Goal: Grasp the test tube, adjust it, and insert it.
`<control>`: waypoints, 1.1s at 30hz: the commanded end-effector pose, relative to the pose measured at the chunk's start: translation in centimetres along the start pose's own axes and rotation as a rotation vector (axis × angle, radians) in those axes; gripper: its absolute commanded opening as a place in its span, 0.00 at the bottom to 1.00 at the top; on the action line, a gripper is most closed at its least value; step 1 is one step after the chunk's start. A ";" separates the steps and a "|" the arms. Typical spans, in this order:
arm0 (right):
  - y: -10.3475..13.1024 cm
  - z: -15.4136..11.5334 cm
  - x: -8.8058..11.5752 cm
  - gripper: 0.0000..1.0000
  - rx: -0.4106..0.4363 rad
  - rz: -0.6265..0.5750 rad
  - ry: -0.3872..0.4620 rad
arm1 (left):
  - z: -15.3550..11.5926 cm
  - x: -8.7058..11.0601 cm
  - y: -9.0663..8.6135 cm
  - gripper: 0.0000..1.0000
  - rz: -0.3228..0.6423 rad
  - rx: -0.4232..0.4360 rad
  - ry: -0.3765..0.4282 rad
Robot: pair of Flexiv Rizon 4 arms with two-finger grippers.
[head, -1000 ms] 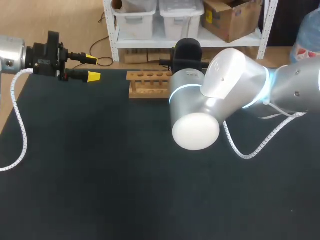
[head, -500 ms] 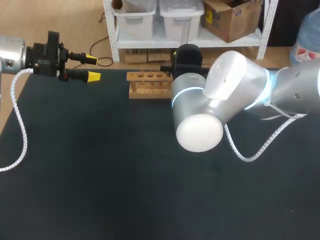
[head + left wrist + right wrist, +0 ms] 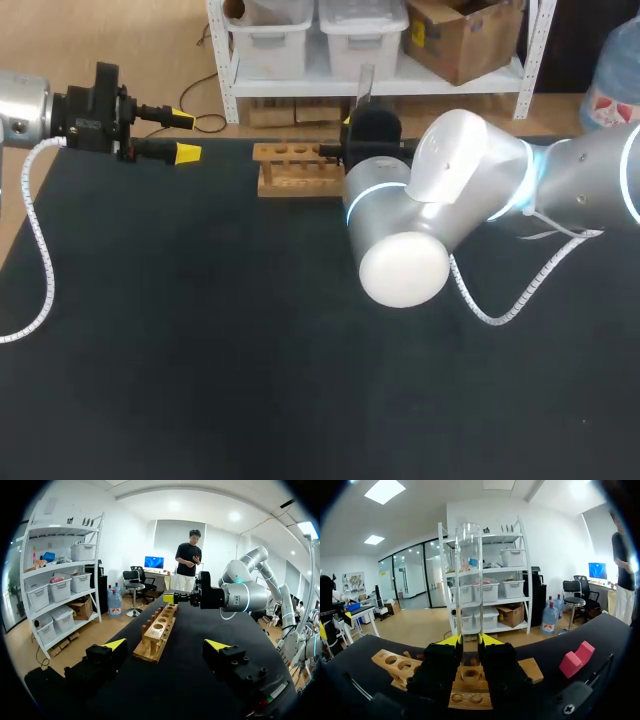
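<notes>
A light wooden test tube rack (image 3: 293, 168) with a row of round holes stands at the far edge of the black worktop (image 3: 200, 330). The right arm's hand (image 3: 470, 641) hangs over the right end of this rack. It is clamped on a clear glass test tube (image 3: 469, 585), with one yellow-tipped finger (image 3: 451, 640) pressing on each side. The tube stands upright above the rack, directly over one of its holes. Its lower end is sunk between the finger bodies, so whether it reaches the hole cannot be told. From the head view, only the tube's top shows, rising behind the right arm's wrist just past the rack's right end. The left arm's hand (image 3: 185, 136) sits well apart to the left of the rack, pointing towards it. Its fingers are spread wide and grip nothing.
</notes>
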State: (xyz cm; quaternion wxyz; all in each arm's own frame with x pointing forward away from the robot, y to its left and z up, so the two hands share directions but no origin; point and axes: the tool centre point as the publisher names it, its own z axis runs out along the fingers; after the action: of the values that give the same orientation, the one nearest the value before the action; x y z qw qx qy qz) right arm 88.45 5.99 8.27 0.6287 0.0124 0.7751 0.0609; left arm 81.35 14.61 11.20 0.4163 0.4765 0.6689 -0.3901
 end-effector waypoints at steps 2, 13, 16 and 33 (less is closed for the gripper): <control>-0.3 0.6 0.6 0.00 -0.009 -0.002 0.005 | 0.0 0.1 0.0 1.00 0.003 -0.001 -0.003; -0.3 0.5 1.1 0.20 -0.005 0.001 0.024 | 0.0 0.1 0.0 1.00 0.003 -0.001 -0.003; -0.2 0.5 1.1 0.35 -0.005 0.003 0.025 | 0.0 0.1 0.0 1.00 0.003 -0.001 -0.003; 0.5 -1.0 -0.3 1.00 -0.004 0.025 0.015 | 0.0 0.1 0.0 1.00 0.003 -0.001 -0.003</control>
State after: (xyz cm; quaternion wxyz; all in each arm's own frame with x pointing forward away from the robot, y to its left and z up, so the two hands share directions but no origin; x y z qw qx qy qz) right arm 88.46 6.72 8.11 0.6225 0.0211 0.7794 0.0676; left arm 81.35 14.61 11.20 0.4163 0.4765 0.6689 -0.3901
